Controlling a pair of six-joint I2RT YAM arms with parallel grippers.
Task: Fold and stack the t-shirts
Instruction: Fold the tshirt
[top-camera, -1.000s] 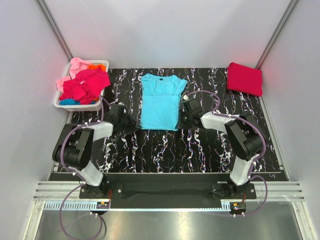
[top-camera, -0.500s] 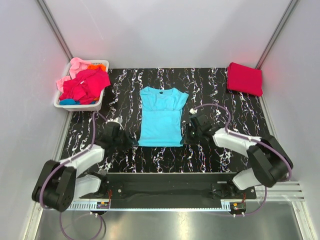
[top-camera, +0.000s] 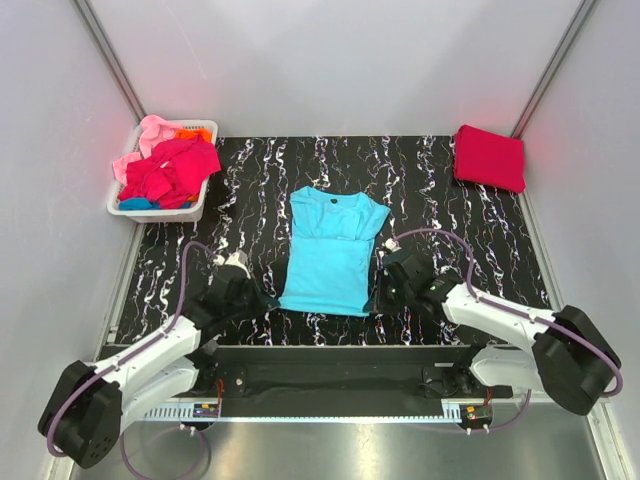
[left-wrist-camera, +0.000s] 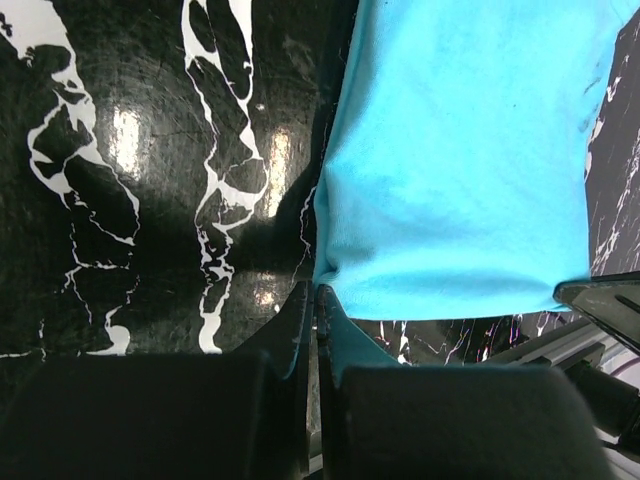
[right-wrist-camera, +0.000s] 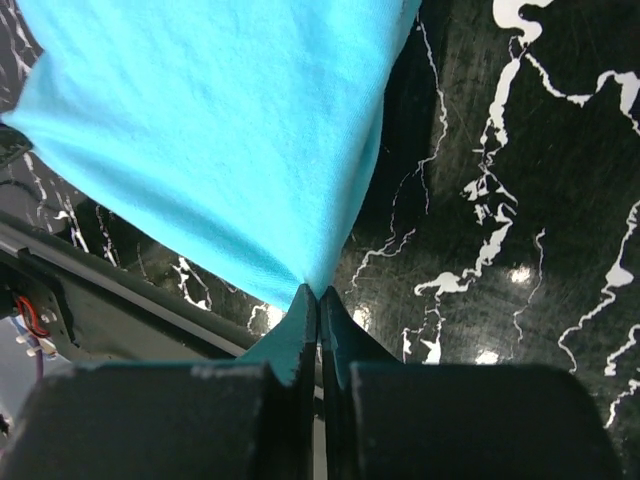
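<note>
A turquoise t-shirt (top-camera: 330, 250) lies flat on the black marbled table (top-camera: 450, 210), sleeves folded in, collar at the far end. My left gripper (top-camera: 268, 297) is shut on its near left hem corner (left-wrist-camera: 322, 290). My right gripper (top-camera: 376, 300) is shut on the near right hem corner (right-wrist-camera: 318, 288). Cyan cloth (left-wrist-camera: 460, 150) spreads away from the left jaws, and more of it (right-wrist-camera: 200, 130) from the right jaws. A folded crimson t-shirt (top-camera: 490, 157) rests at the far right corner. Pink, magenta-red, orange and blue t-shirts (top-camera: 170, 168) are piled in the basket.
The white slotted basket (top-camera: 128, 208) stands at the table's far left edge. Both arms stretch low along the near edge, by the black rail (top-camera: 330, 355). Grey walls close the table in on three sides.
Both grippers have drawn back toward the near edge, dragging the turquoise t-shirt along the table toward me. Both arms have risen slightly and spread outward.
</note>
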